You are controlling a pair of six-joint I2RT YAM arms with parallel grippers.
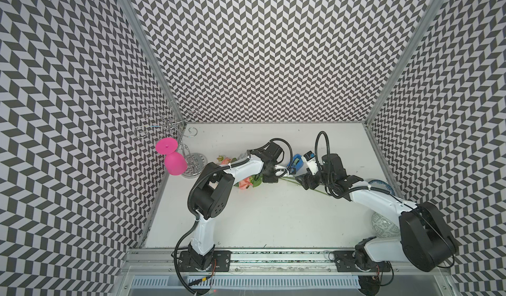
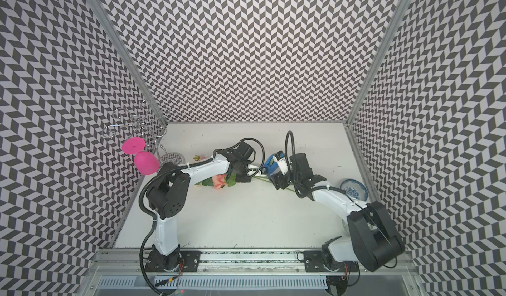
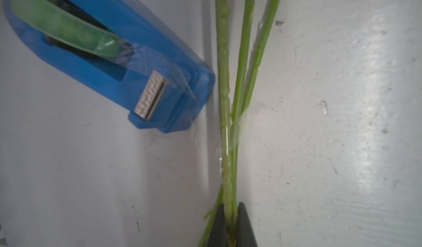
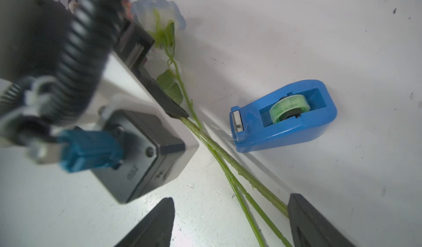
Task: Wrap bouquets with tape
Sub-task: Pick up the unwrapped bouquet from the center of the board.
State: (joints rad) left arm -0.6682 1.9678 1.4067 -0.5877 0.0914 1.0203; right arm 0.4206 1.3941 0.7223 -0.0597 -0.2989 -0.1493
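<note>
The bouquets lie on the white table, peach and pink blooms (image 1: 245,183) to the left and thin green stems (image 1: 291,181) running right. My left gripper (image 3: 230,213) is shut on the stems near the leaves; it also shows in both top views (image 1: 283,177) (image 2: 253,177). A band of clear tape (image 3: 236,129) seems to bind two stems just beyond the jaws. The blue tape dispenser (image 4: 285,118) (image 3: 127,58) (image 1: 297,161) stands right beside the stems, cutter toward them. My right gripper (image 4: 231,199) (image 1: 305,181) is open and low over the stems, one finger on each side, not touching them.
A pink goblet (image 1: 175,163) hangs upside down from a wire rack (image 1: 164,127) in the back left corner. A blue-and-white bowl (image 2: 354,189) sits by the right wall, and a patterned glass ball (image 1: 383,226) lies under the right arm.
</note>
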